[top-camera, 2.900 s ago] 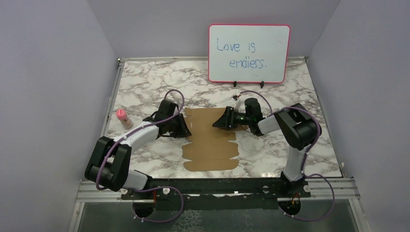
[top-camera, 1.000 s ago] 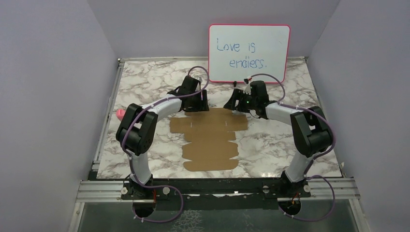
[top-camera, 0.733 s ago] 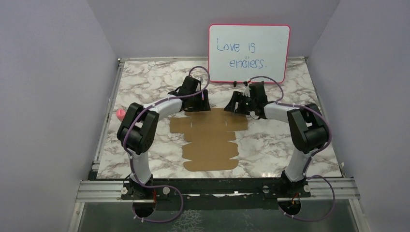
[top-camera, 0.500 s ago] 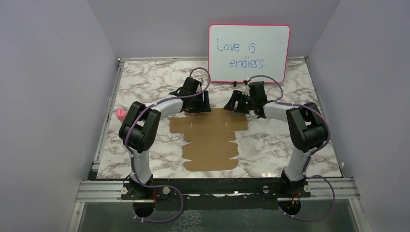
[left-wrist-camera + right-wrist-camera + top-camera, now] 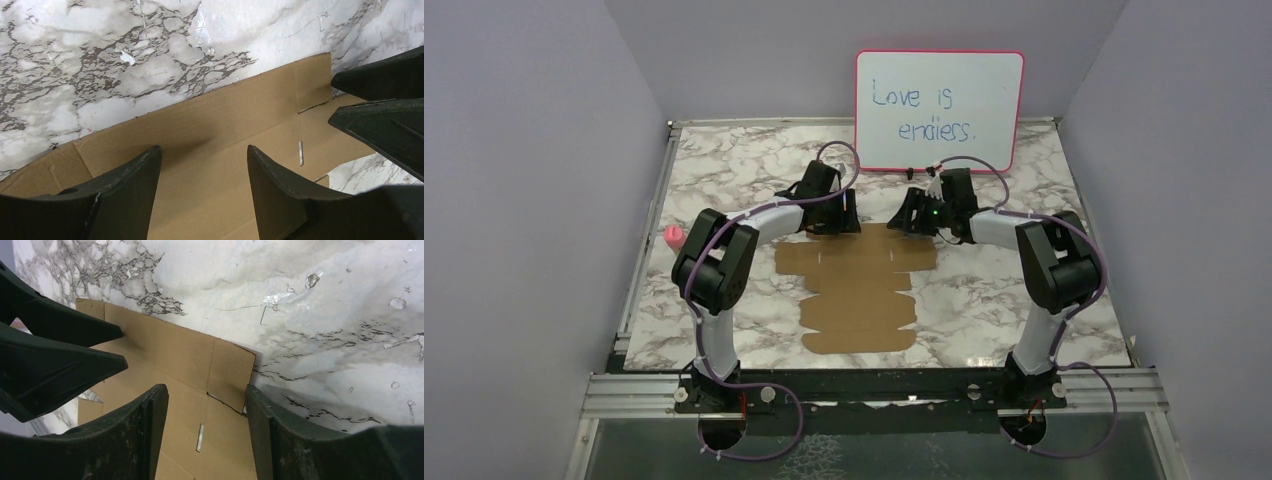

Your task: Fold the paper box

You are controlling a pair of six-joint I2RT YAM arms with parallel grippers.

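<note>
Marble bench (image 5: pixel 724 170) carrying the paper box (image 5: pixel 859 290), a flat die-cut sheet lying unfolded at centre, no flap raised; left end effector (image 5: pixel 202 150) and right end effector (image 5: pixel 205 388), both with jaws spread and empty, poised over the sheet's far strip, facing each other; step in hand, probably the approach to a first fold; the next move likely calls for catching the far edge and lifting it along its crease.

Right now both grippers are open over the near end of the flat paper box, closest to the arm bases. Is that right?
Wrong end. The left gripper and right gripper are open, but over the far end of the flat paper box, toward the whiteboard. The top external view shows it.
</note>
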